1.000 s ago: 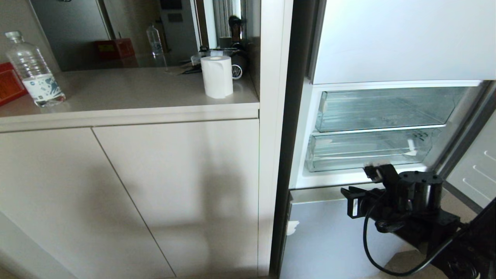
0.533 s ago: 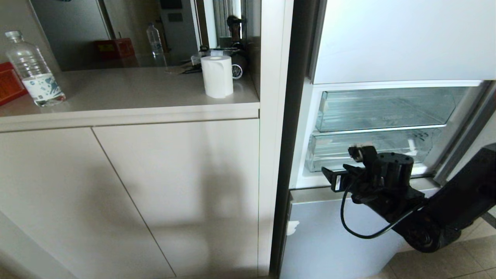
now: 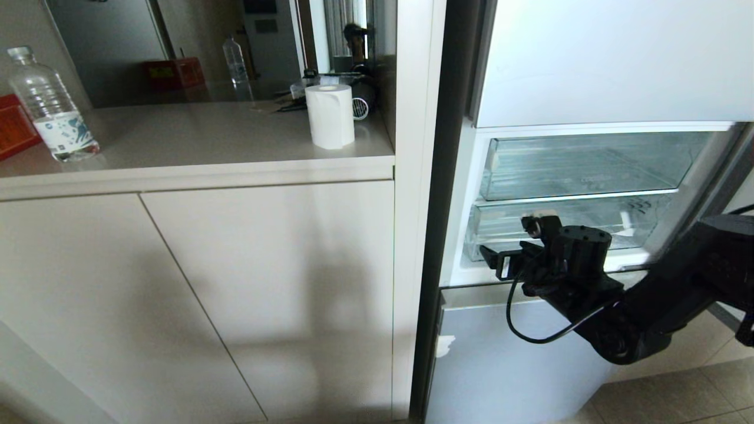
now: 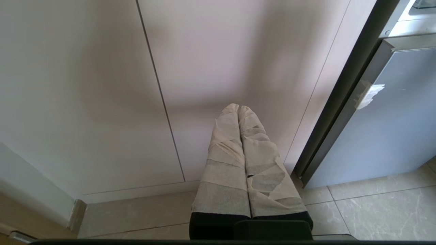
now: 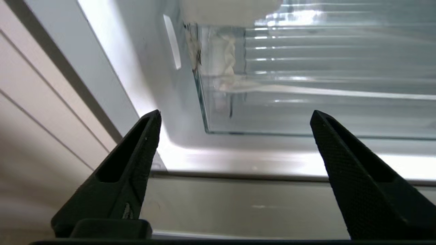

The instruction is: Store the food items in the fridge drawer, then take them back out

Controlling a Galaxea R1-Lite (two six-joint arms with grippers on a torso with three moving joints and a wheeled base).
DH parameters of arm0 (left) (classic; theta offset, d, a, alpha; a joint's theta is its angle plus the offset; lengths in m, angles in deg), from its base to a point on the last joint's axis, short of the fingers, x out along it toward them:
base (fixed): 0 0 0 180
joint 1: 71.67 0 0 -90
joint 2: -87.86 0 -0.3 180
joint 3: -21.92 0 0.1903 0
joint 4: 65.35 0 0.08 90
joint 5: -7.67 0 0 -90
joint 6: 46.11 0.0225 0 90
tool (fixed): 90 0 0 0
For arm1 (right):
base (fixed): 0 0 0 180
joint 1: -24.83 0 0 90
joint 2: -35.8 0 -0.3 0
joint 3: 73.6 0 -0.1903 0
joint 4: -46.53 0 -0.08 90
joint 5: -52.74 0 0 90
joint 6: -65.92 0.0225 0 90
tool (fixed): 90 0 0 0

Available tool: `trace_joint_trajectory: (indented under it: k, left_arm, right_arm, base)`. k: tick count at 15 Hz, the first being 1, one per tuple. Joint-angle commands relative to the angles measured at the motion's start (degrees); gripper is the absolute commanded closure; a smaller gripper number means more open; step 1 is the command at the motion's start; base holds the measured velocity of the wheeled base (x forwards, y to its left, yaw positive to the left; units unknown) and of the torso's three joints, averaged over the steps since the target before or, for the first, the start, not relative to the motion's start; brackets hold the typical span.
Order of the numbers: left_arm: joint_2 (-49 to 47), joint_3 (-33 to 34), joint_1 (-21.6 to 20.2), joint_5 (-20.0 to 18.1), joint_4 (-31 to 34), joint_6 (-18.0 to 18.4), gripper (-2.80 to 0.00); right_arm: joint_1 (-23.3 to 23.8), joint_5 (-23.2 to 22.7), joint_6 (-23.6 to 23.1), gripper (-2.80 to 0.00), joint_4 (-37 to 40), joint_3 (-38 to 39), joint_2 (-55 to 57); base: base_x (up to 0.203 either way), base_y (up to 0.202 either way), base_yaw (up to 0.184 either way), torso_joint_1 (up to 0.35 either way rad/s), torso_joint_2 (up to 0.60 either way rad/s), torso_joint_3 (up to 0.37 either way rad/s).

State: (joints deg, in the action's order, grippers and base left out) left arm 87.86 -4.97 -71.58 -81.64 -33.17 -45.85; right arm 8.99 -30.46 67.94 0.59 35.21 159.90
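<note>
Two clear drawers sit in the open fridge; the right gripper (image 3: 511, 250) hangs with jaws spread wide and empty just in front of the lower fridge drawer (image 3: 559, 227), while the left gripper (image 4: 238, 112) stays pressed shut down by the cupboard doors (image 3: 194, 294). No food shows in any view. To do the step well, I judge the jaws should square up to the drawer's front lip before closing. Against a second ago, the arm has moved level to the lower drawer and the jaws have widened.

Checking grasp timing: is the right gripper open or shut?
Open: the right gripper has its black fingers spread wide, nothing between them, facing the clear drawer.
</note>
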Motion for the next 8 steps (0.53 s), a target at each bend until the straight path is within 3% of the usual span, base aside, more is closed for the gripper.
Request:
trace_joint_trajectory:
  k: [1, 8]
  left_arm:
    - [0.1, 0.0, 0.0, 0.0, 0.1, 0.0, 0.00]
    - [0.1, 0.0, 0.0, 0.0, 0.1, 0.0, 0.00]
  right_arm:
    - [0.0, 0.1, 0.1, -2.80, -0.4, -2.7, 2.3]
    - [-0.1, 0.2, 0.1, -2.80, -0.2, -8.8, 4.8]
  base:
    - [0.000, 0.000, 0.000, 0.000, 0.00, 0.000]
    - [0.000, 0.000, 0.000, 0.000, 0.00, 0.000]
